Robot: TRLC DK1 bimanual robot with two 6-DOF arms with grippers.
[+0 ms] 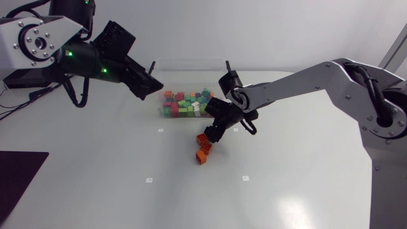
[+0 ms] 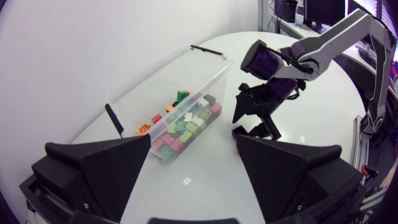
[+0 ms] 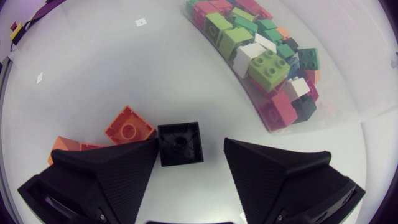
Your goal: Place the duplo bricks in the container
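A clear plastic container (image 1: 191, 70) stands at the back middle of the table, with several coloured duplo bricks (image 1: 186, 105) inside. My left gripper (image 1: 152, 84) hovers open by its left end; in the left wrist view the container (image 2: 163, 78) lies ahead of the open fingers. My right gripper (image 1: 210, 135) is low over loose orange bricks (image 1: 203, 155) in front of the container. In the right wrist view a black brick (image 3: 180, 143) lies between the open fingers, close to one finger and apart from the other. Orange bricks (image 3: 128, 127) lie just beside it.
A dark mat (image 1: 19, 181) covers the front left corner of the table. Small white markers (image 1: 149, 180) dot the surface. The container's black lid clips (image 2: 208, 50) stick out at its ends.
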